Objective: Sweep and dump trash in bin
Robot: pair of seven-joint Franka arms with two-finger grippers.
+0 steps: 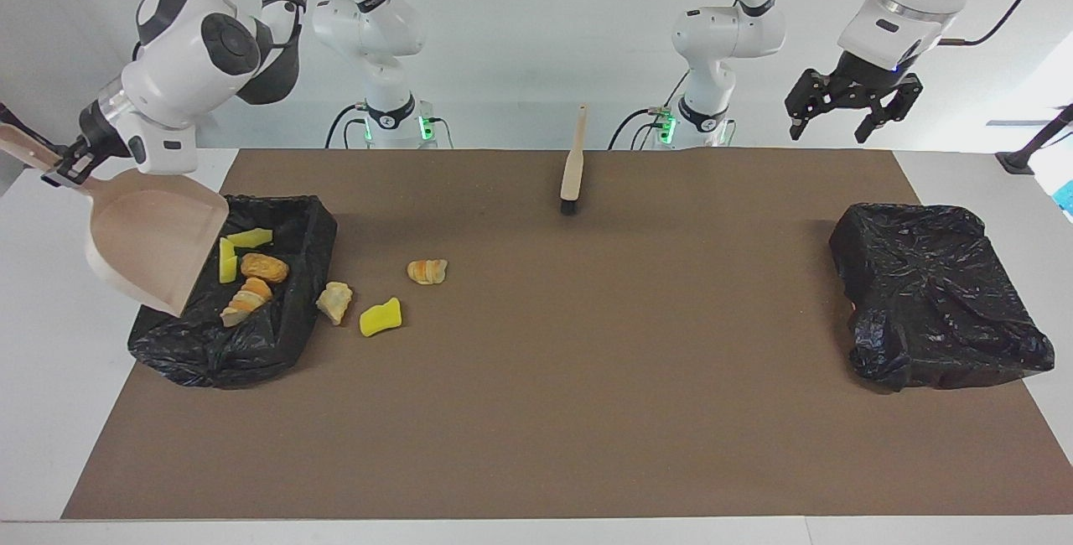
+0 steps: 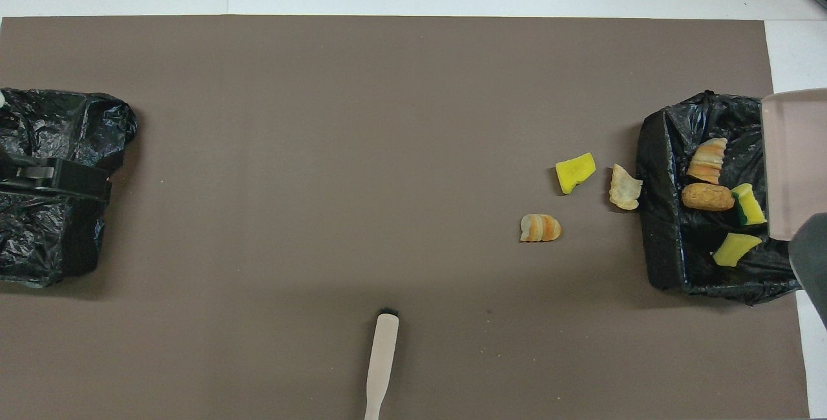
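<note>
Facing view, nearest the robots first. Brush [image 1: 572,168] lies flat on the brown mat [image 1: 553,411] at the robots' edge, midway between the two arm bases, bristles pointing away from them.

Right arm: comes down from its base and bends outward toward its own end of the surface. Right gripper [image 1: 65,166] is pinched tight on the handle of the beige dustpan [image 1: 151,247]. Pan is tipped steeply, mouth down, its lip over the rim of the black-lined bin [image 1: 285,335] at the right arm's end.

Left arm: waits, raised, wrist angled down. Left gripper [image 1: 845,111] hangs in the air with fingers spread wide, holding nothing, over the surface's edge at the left arm's end. A second black-bagged bin [image 1: 939,302] sits on the mat at that end, farther from the robots.

Trash, same view:
- yellow sponge piece [image 1: 250,237] in the bin, nearest the robots;
- yellow-and-green sponge [image 1: 227,261] on edge at the dustpan's lip, inside the bin;
- brown bread lump [image 1: 264,267] in the bin beside it;
- striped orange lump [image 1: 246,300] in the bin, farther out;
- striped roll [image 1: 427,271] on the mat, apart from the bin;
- pale lump [image 1: 335,302] on the mat, just beside the bin wall;
- yellow sponge scrap [image 1: 380,316] on the mat, farthest of the loose pieces.

Overhead view: dustpan covers the bin's outer side.
</note>
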